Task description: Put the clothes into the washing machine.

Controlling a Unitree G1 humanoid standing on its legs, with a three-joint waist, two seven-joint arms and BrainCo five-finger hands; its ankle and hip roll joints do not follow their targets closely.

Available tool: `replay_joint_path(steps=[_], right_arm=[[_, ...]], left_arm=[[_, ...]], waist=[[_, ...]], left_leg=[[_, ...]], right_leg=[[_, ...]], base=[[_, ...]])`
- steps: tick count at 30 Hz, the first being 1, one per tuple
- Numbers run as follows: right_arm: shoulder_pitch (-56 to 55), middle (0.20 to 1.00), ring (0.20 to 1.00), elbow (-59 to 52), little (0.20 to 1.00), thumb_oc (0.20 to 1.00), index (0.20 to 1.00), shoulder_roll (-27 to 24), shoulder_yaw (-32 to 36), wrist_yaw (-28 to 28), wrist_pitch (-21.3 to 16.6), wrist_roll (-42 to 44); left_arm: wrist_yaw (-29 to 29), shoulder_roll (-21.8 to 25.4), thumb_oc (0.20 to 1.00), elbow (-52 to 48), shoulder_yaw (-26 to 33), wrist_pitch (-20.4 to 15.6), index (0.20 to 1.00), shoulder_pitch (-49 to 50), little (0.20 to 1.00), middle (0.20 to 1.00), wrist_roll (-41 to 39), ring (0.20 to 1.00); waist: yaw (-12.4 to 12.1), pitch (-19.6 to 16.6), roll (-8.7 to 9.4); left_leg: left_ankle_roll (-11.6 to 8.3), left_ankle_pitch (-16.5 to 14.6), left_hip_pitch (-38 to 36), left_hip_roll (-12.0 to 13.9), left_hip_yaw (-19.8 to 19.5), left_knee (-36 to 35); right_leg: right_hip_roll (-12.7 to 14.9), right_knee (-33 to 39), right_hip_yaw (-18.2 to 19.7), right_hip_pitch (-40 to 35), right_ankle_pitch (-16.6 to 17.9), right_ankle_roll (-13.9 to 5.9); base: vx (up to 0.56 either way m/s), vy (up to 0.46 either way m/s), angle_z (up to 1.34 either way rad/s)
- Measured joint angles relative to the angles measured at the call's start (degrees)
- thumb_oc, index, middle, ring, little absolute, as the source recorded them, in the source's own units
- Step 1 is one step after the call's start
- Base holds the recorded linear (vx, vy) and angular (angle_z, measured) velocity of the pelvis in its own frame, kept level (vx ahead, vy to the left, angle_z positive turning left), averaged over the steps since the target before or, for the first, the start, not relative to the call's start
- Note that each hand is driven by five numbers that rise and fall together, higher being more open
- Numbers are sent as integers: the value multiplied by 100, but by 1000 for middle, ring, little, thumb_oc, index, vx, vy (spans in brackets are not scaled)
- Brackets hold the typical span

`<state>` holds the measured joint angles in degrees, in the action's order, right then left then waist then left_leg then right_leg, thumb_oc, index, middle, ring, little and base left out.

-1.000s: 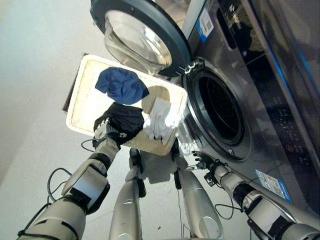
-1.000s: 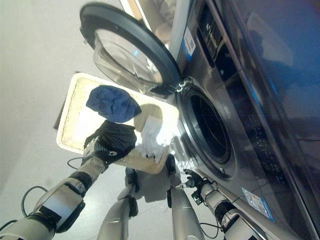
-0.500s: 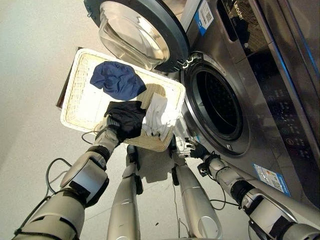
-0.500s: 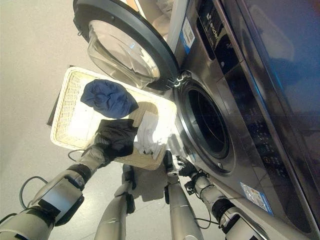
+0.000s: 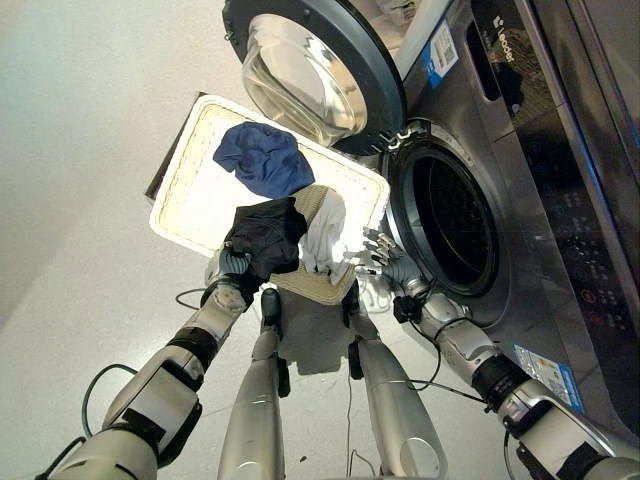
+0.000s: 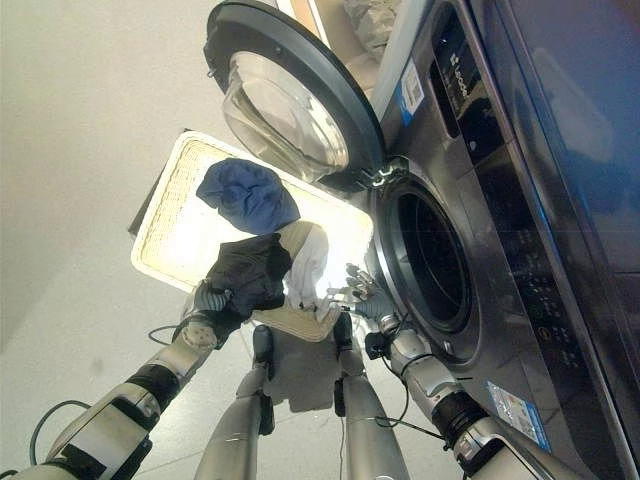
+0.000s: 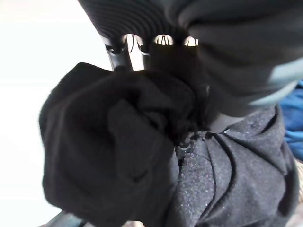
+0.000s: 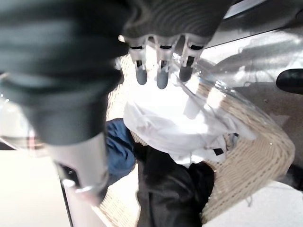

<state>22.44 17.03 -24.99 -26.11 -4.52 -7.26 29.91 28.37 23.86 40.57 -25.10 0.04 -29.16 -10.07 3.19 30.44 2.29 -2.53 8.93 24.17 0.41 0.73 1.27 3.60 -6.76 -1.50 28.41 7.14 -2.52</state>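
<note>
A cream wicker basket [image 5: 190, 205] on the floor holds a blue garment [image 5: 265, 158], a black garment [image 5: 266, 236] and a white garment [image 5: 326, 228]. My left hand [image 5: 232, 270] is at the basket's near edge, shut on the black garment [image 7: 118, 156], which bunches around its fingers [image 7: 129, 47]. My right hand [image 5: 376, 250] hovers open at the basket's near right corner, its fingers [image 8: 158, 73] straight just above the white garment [image 8: 175, 123]. Right of the basket is the washing machine's drum opening [image 5: 450, 225].
The machine's round door [image 5: 315, 70] hangs open over the basket's far right corner. Its grey front panel [image 5: 560, 200] fills the right side. Pale bare floor [image 5: 80, 150] lies left of the basket.
My right hand has come up from low by the machine's front to the white garment at the basket's corner. The black garment is now bunched higher in my left hand. The camera shifted.
</note>
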Motion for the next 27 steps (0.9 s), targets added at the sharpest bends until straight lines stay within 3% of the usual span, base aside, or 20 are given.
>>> replay_joint_path(steps=[2,4,9,12,16,23,27], right_arm=[[-140,1000,1000,-390,1000,1000,1000,-89,105,54,-61,-38],[227,1000,1000,-329,1000,1000,1000,-64,113,73,12,-134],[568,1000,1000,-233,1000,1000,1000,-73,79,43,260,-955],[672,1000,1000,33,1000,1000,1000,-93,-11,24,397,-1315],[1021,1000,1000,343,1000,1000,1000,-179,-344,49,521,-1520],[1249,1000,1000,347,1000,1000,1000,-190,-629,362,578,-1509],[1302,1000,1000,343,1000,1000,1000,-334,-954,514,664,-2203]], left_arm=[[-128,-59,200,-556,144,-304,200,464,200,200,-366,200],[-505,-78,200,-644,148,-461,200,523,200,200,-903,200],[-2565,106,200,-1845,144,-772,200,800,200,200,-2391,200],[-3657,164,200,-2291,-39,-818,200,688,200,200,-2964,200],[-4709,457,200,-2783,-356,-678,200,285,200,200,-3231,200],[-5318,931,200,-2899,-409,-357,200,58,200,200,-3705,200],[-5698,984,200,-2906,-538,-130,200,53,200,200,-3971,200]], waist=[[-2,-40,-168],[-308,-65,-268],[-406,-56,-315],[-405,-46,-334],[-412,-15,-392],[-407,-13,-400],[-410,-12,-400]], left_leg=[[-53,45,-161,41,-176,-108],[-88,-19,-137,68,-236,-118],[-130,119,-18,78,-352,-212],[-92,188,-16,49,-392,-252],[-93,199,-28,32,-442,-260],[-95,198,-71,33,-478,-261],[-96,198,-79,32,-491,-270]], right_leg=[[-14,164,-237,-278,-39,26],[-38,-3,-277,-187,-115,85],[-21,-125,-420,-35,-176,99],[6,-125,-447,-36,-196,80],[36,-99,-547,-92,-200,73],[27,-21,-570,-199,-201,64],[29,-2,-580,-218,-199,62]], base=[[-30,-23,44],[-31,-18,11],[-16,-3,10],[-10,2,10],[3,-4,9],[1,-3,2],[0,-1,1]])
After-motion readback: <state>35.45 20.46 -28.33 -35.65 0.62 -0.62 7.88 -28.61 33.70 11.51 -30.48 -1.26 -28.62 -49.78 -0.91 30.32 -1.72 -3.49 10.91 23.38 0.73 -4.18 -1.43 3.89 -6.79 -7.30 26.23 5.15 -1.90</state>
